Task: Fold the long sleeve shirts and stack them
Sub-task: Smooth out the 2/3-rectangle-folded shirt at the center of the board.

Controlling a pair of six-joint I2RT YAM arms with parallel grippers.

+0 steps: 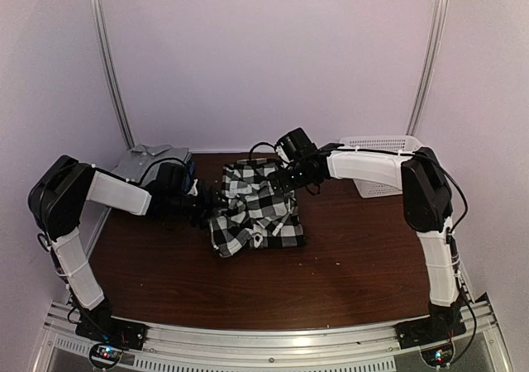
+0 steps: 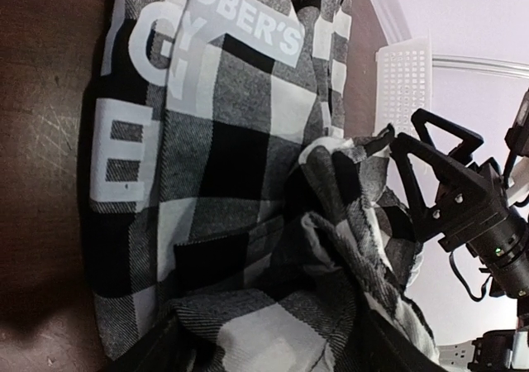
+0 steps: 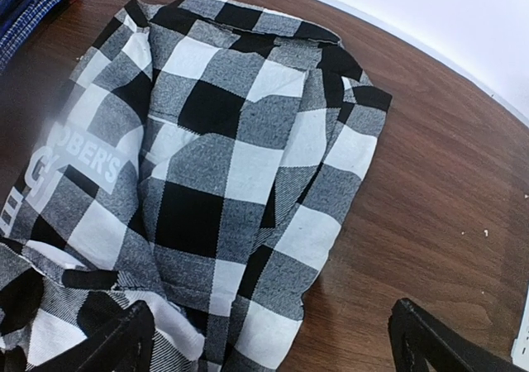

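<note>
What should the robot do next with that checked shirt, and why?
Probably lower the open right fingers and pinch the rumpled near-left corner of the plaid shirt to flatten it: that corner lies bunched and the rest is creased too.

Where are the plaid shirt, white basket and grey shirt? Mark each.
plaid shirt (image 1: 258, 211): top view, checked middle panel.
white basket (image 1: 380, 141): top view, back rim.
grey shirt (image 1: 147, 161): top view, folded body.

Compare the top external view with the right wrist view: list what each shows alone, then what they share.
Only top external: the left arm, the right arm and a folded grey shirt at rear left. Only right wrist: white printed lettering on the cloth. Both: the rumpled plaid shirt on the brown table, with the right claw open over it.
</note>
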